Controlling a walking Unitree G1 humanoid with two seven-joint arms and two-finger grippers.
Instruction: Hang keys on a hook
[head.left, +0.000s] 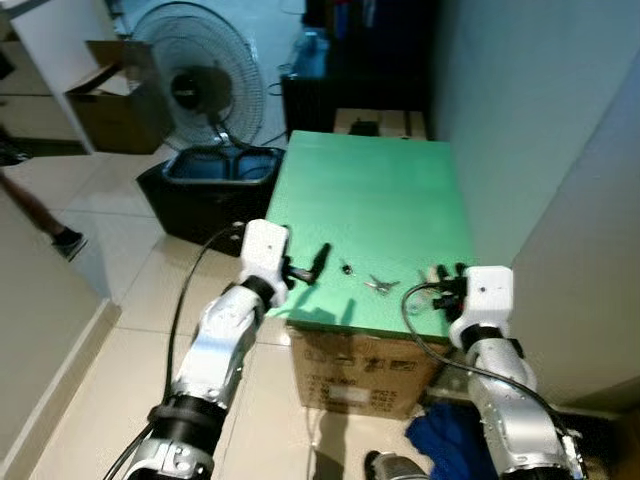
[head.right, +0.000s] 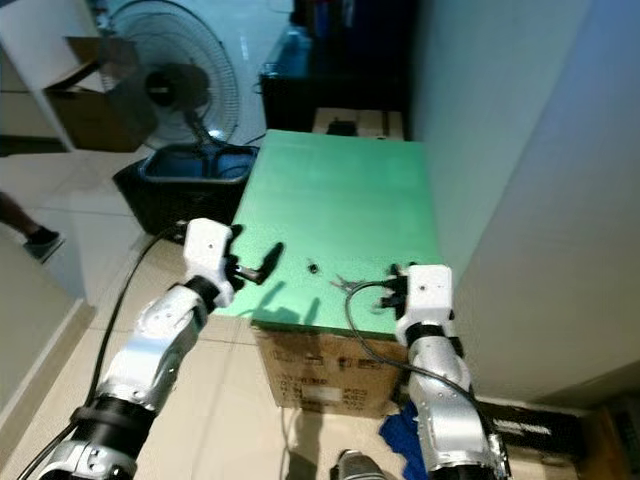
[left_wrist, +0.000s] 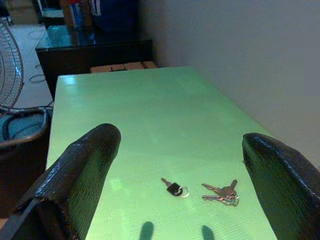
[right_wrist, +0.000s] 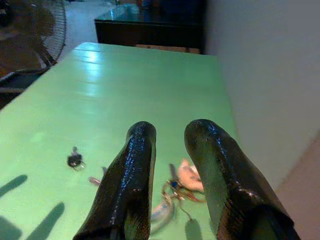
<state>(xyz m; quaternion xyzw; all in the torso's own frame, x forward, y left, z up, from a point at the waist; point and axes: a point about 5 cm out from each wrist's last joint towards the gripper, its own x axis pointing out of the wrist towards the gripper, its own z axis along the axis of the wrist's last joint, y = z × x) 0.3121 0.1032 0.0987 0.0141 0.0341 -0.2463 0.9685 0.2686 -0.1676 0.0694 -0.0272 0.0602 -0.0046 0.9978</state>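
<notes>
Our right gripper hovers well above the near right corner of the green tabletop, its two black fingers close together with a narrow gap between them and nothing held; just beneath their tips in the right wrist view lies a small cluster on a ring (pale and pinkish pieces, too blurred for us to say what each one is). Our left gripper sits at the near left edge of the same top, fingers spread wide apart and empty, pointing in across the surface. Between the two grippers, near the front edge, we note the bunch of silver keys lying flat on the green, and just beside it, toward the left gripper, a single key with a black head on its own ring; the two lie apart from each other. The top rests on a cardboard box. Farther out: a black bin on the tiled floor to the left of the table, a standing fan behind it, a dark low cabinet beyond the far end, a pale wall along the right, blue cloth on the floor by our right arm, and a person's shoe at the far left
</notes>
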